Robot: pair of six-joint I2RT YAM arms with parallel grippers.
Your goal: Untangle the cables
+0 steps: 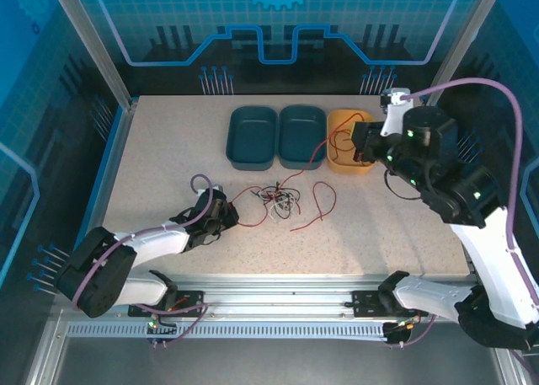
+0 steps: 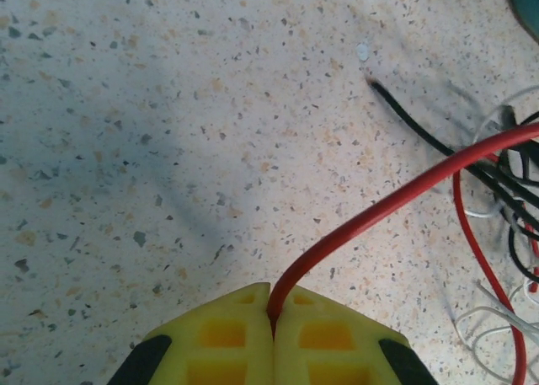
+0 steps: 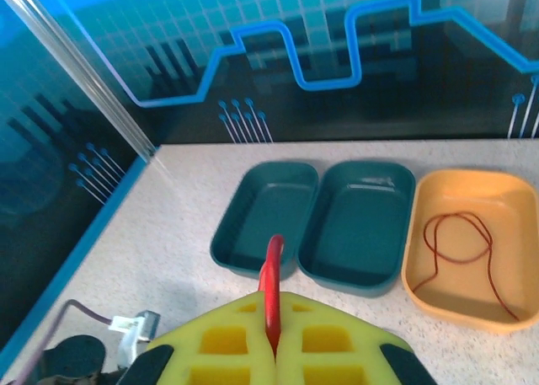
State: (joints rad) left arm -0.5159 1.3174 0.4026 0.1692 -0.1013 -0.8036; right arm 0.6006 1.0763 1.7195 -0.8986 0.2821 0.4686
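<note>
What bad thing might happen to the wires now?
The left end effector and right end effector each pinch red cable. It runs through the tangle, so pulling apart might tighten the knot or drag the black cable and white cable along. The red loop in the yellow tray might slide out.

The top external view looks down from above and behind the arms over the whole speckled beige table (image 1: 160,157). The left wrist view sits close above it, facing the thin red, black and white cables (image 2: 497,183). The right wrist view, higher, faces the back wall and shares two dark teal plastic trays (image 3: 269,208) and an orange plastic tray (image 3: 467,176) with the top view.
</note>
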